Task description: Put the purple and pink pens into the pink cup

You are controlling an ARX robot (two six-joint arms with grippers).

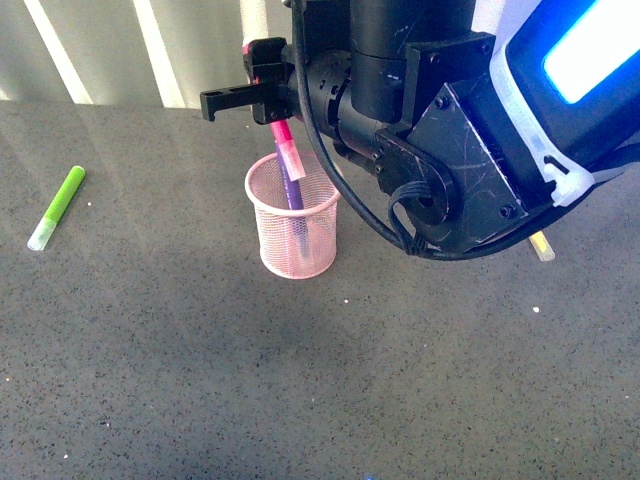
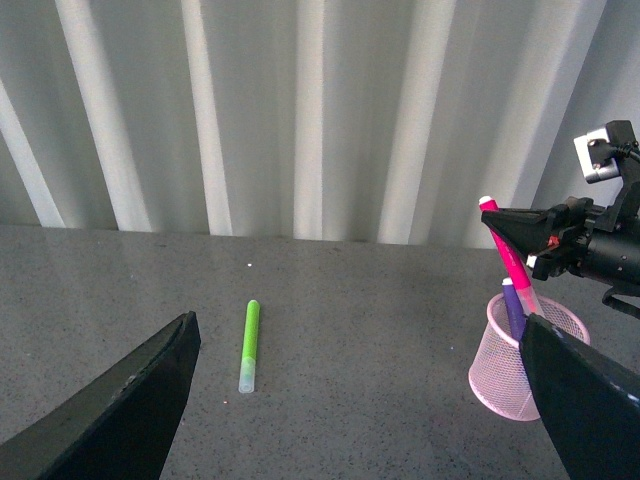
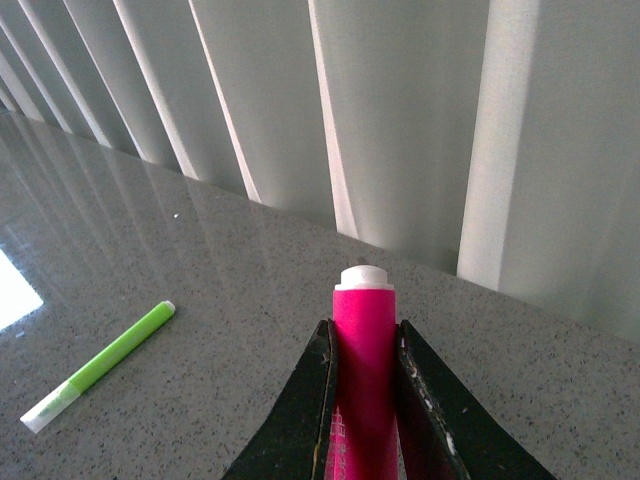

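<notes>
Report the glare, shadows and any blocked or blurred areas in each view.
Front view: the right arm fills the upper right, a blown-out blue-white panel glares, and the pink cup casts a soft shadow. Left wrist view: evenly lit, with dark blurred end effector fingers at the bottom corners. Right wrist view: sharp pink pen, with window glare on the tabletop.

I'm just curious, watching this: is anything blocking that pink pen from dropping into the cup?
Nothing visible blocks it. The right tool grips the pink pen, whose lower end is already at the pink cup rim, beside the purple pen standing inside.
</notes>
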